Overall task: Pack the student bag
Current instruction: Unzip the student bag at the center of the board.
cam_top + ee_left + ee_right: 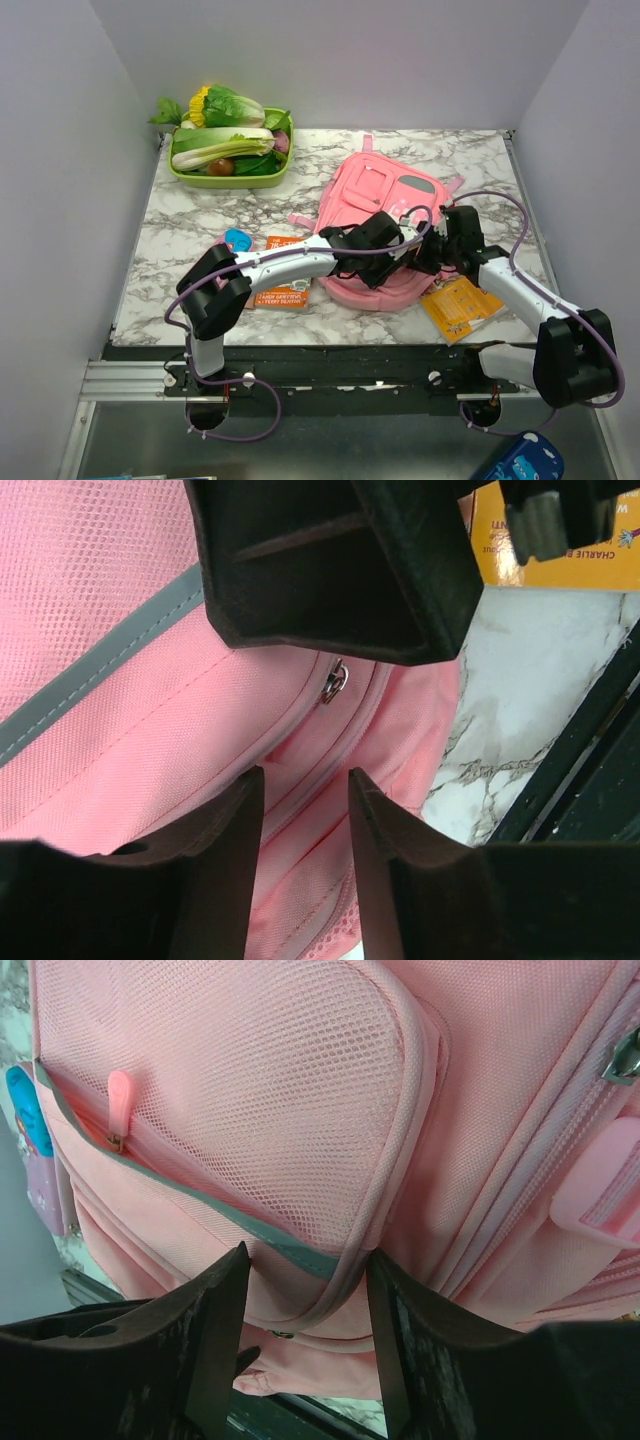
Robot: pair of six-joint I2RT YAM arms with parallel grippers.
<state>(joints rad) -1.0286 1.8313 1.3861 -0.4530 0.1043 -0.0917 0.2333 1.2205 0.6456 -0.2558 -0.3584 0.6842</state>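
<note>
— Whereabouts of the student bag [375, 190]?
— Lies flat on the marble surface [170, 250], right of centre in the top view. Shows nothing of its inside; zip [337, 680] looks drawn shut.
— Left gripper [300, 780]?
— Hangs over the bag's zip seam, fingers apart, clamping nothing.
— Right gripper [307, 1255]?
— Fingers apart too, straddling the mesh pocket [260, 1110] edge.
— Other containers?
— Green tray [230, 183] at upper left, heaped with leafy vegetables [225, 145]. Loose on the surface: left booklet [283, 295] beside the bag, right booklet [460, 305] at its lower right corner.
</note>
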